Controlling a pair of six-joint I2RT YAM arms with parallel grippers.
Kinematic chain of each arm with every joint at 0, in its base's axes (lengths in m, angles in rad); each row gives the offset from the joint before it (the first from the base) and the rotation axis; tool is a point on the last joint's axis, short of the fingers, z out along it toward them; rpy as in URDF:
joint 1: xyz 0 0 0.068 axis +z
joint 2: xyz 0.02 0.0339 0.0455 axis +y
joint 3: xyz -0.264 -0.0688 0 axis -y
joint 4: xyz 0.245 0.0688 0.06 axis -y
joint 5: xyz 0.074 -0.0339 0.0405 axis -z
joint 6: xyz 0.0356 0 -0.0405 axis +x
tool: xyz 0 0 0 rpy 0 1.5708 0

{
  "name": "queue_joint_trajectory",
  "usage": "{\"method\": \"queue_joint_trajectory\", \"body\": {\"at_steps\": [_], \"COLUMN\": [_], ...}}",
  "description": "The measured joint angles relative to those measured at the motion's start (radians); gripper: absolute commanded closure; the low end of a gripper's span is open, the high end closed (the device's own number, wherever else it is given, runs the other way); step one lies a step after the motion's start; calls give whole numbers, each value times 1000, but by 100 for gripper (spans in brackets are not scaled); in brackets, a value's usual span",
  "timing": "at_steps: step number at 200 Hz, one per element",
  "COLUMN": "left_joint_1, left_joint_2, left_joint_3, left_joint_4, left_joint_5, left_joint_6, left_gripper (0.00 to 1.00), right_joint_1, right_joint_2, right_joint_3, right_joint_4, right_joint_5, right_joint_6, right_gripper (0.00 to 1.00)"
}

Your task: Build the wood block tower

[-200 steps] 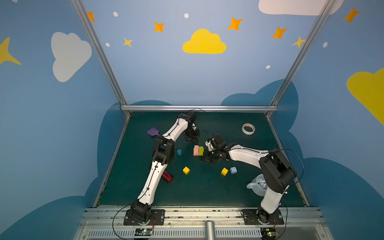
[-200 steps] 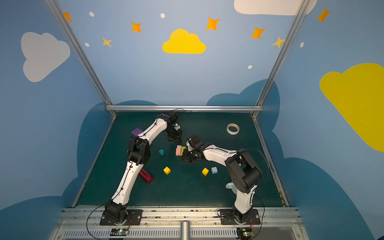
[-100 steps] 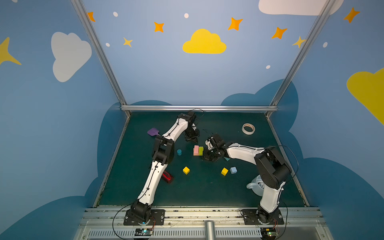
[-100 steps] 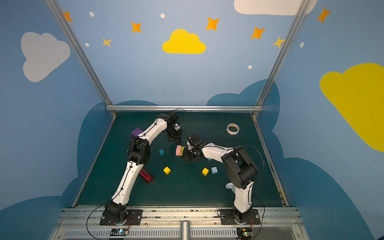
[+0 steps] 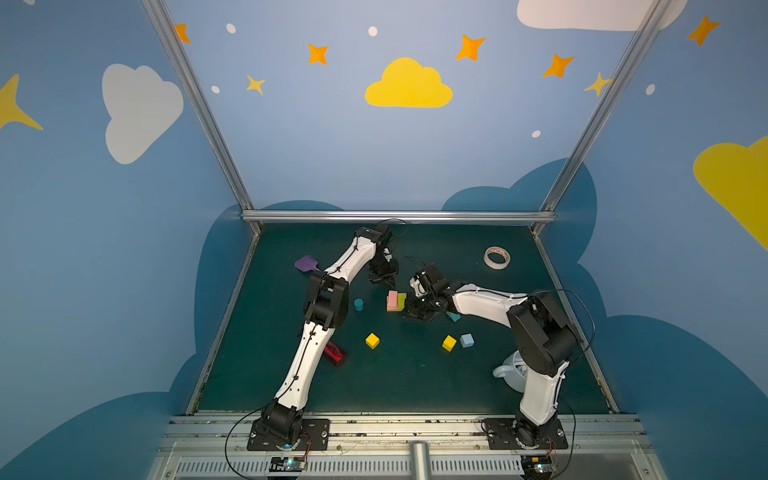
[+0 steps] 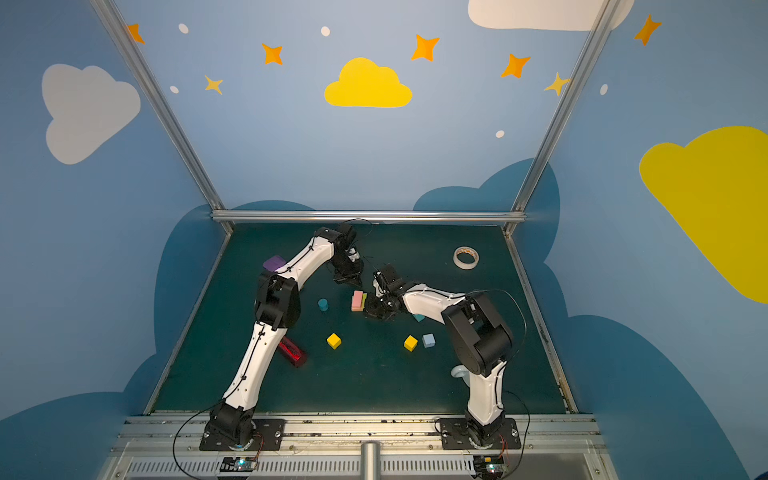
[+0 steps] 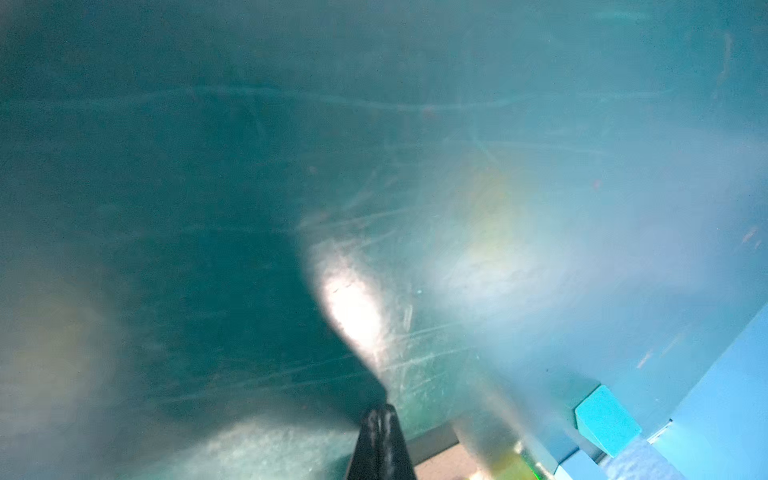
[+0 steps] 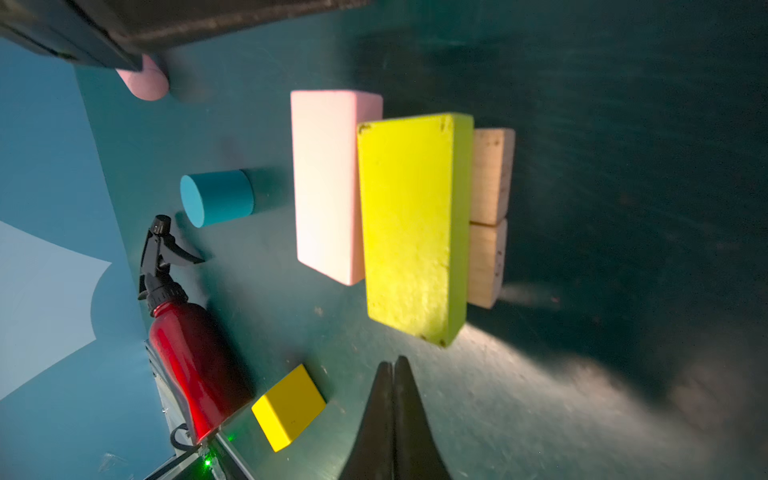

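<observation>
**Desk stock, tower at two layers**

- Desk (image 5: 415,382): dark green, carries all items below.
- Red bottle (image 5: 335,353): lying down, near left, beside my left arm.
- Tower (image 6: 358,301): mid-desk. The pink slab (image 8: 326,183) and lime slab (image 8: 411,224) lie flat, side by side and touching. They rest on two tan bars (image 8: 490,174) laid crosswise, side by side, which show past the lime edge.
- Left tool (image 7: 380,409): tips together, empty, just far of the tower.
- Right tool (image 8: 392,363): tips together, empty, just right of the lime slab.
- Teal cylinder (image 5: 358,304): upright, left of the tower.
- Yellow cubes: one near left (image 5: 372,340), one near right (image 5: 449,343).
- Pale-blue cube (image 5: 467,340): just beside the right yellow cube.
- Teal house-shape (image 5: 454,317): right of the tower, partly hidden by my right arm.
</observation>
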Motion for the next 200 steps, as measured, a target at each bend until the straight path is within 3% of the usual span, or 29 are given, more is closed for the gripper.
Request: {"method": "queue_joint_trajectory", "body": {"at_steps": [200], "left_joint_1": [-11], "left_joint_2": [-47], "left_joint_3": [-68], "left_joint_4": [1], "left_joint_5": [-22], "left_joint_6": [0], "left_gripper": [95], "right_joint_1": [-4], "right_joint_2": [26], "right_joint_3": [17], "right_joint_4": [0], "right_joint_5": [0], "right_joint_6": [1], "right_gripper": [100]}}
